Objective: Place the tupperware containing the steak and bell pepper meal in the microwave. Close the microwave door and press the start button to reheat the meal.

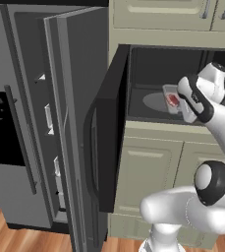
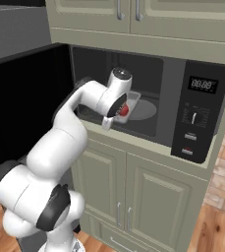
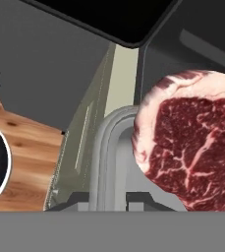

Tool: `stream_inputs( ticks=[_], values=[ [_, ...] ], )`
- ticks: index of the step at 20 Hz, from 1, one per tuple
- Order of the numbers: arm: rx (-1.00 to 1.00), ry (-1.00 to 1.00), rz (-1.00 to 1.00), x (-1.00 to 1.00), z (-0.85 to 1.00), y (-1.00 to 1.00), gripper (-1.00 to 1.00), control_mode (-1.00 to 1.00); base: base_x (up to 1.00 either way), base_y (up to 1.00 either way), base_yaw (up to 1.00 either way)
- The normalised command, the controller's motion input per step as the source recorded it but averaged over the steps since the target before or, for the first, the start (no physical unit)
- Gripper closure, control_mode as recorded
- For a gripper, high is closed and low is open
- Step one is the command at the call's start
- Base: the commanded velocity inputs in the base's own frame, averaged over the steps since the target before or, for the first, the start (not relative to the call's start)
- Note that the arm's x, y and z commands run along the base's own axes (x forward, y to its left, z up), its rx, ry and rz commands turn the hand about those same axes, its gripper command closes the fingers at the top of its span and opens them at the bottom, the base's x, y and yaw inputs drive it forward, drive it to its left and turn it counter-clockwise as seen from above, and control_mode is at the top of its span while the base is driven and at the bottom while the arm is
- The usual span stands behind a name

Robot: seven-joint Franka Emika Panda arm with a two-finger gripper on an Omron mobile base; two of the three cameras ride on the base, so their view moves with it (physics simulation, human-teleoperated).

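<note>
The clear tupperware hangs at the open front of the microwave, just above the front of the round turntable plate. My gripper is shut on the tub's near wall, one dark fingertip on each side of it. A marbled red steak lies inside; from the base it shows as a red patch. The microwave door stands swung wide open to the left. The control panel with its buttons sits on the microwave's right side.
The tall grey fridge stands left of the microwave with one door open, close beside the microwave door. Cream cabinets run below and above. The floor is wood.
</note>
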Motion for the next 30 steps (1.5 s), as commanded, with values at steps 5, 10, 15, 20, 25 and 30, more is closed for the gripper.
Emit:
stream_inputs(
  ticks=[5,10,15,20,25,30],
  values=[
    [0.0,0.0,0.0,0.34,-0.33,-0.15,1.0,-1.0,0.0,0.0,0.0],
    [0.0,0.01,0.0,0.47,-0.1,-0.11,1.0,-1.0,0.0,0.0,0.0],
    [0.0,0.04,0.0,0.48,0.0,-0.08,1.0,-1.0,0.0,0.0,0.0],
    [0.0,0.05,0.0,0.44,-0.01,-0.06,1.0,-1.0,0.0,0.0,0.0],
    [0.0,0.0,0.0,0.39,-0.18,-0.03,1.0,-1.0,0.0,0.0,0.0],
    [0.0,0.0,0.0,0.42,-0.25,-0.02,-1.0,-1.0,0.0,0.0,0.0]
  ],
)
